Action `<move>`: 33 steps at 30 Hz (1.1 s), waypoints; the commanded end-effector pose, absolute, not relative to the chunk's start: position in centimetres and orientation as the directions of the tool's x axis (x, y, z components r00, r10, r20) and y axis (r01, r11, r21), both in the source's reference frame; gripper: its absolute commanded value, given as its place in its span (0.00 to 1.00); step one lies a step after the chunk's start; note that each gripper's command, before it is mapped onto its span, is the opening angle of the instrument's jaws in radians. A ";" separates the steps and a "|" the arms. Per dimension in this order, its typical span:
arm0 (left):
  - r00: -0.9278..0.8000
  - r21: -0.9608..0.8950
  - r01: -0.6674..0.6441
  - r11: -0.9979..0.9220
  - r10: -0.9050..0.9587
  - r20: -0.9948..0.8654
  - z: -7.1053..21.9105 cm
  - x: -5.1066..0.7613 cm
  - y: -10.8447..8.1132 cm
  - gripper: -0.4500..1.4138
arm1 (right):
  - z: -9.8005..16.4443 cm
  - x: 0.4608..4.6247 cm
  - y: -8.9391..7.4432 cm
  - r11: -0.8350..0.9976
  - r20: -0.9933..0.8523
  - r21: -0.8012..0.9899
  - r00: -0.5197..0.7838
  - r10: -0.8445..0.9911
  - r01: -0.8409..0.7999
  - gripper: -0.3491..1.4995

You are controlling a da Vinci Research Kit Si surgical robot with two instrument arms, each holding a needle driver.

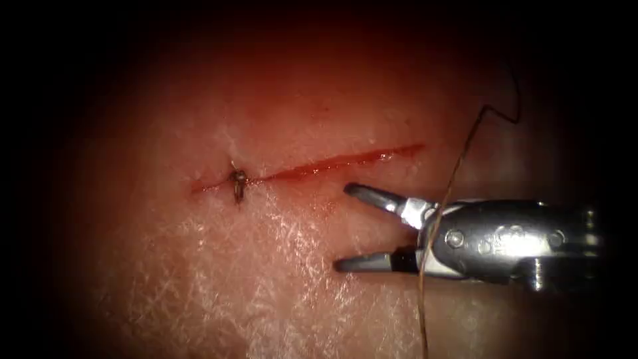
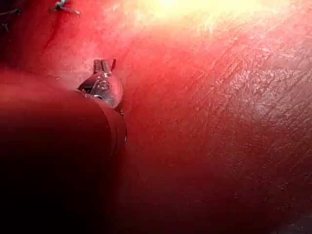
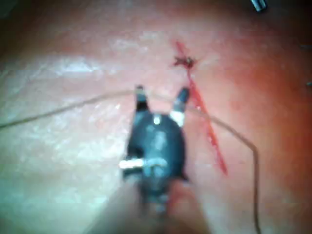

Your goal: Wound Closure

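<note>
**Right tool spread wide and empty beside the cut**

Pale, glistening tissue (image 1: 266, 279) is lying under your tools, with the red cut (image 1: 312, 169) running slantwise across it. You are holding the right tool (image 1: 340, 227) just below the cut, its jaws spread wide and gripping nothing. A knotted stitch (image 1: 237, 181) is sitting at the cut's left end. Thread (image 1: 442, 206) is trailing loose over the right tool's wrist, crossing it from above to below, touching no jaw. Red fluid is filling the cut's line. In the left wrist view your left tool (image 2: 103, 65) is hovering over reddened tissue; whether its jaws are parted, I cannot tell. I cannot make out the needle.
</note>
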State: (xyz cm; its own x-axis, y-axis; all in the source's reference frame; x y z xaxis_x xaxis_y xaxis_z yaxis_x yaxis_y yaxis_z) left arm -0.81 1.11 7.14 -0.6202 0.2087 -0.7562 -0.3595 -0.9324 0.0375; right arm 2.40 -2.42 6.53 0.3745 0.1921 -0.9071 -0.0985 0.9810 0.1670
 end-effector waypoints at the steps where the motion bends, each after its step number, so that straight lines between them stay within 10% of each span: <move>1: -0.609 0.017 -0.369 -0.929 0.228 -0.760 7.3 -0.86 1.1 0.24 | 6.6 2.44 -2.5 0.980 -0.906 0.174 0.374 0.199 -0.100 0.78; 4: -0.596 -0.038 -0.363 -0.931 0.263 -0.759 7.4 -0.87 0.9 0.21 | 6.6 2.38 -2.5 0.979 -0.904 0.176 0.376 0.204 -0.107 0.78; 11: -0.579 -0.226 -0.378 -0.898 0.420 -0.698 7.4 -0.85 0.7 0.86 | 6.6 2.28 -2.5 0.975 -0.899 0.185 0.379 0.218 -0.123 0.78; 33: -0.385 -0.327 -0.251 -0.911 0.404 -0.830 4.7 -2.33 0.5 0.85 | 6.6 1.47 -2.5 0.971 -0.870 0.202 0.432 0.239 -0.130 0.80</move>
State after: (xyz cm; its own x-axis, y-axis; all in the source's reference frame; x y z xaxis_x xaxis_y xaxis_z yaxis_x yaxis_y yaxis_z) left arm -2.54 0.38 4.61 -0.3685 0.3882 -0.8447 -0.2182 -0.9194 -0.3273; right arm 1.40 -2.41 6.52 0.4325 0.2417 -0.8686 -0.1332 0.9700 0.2036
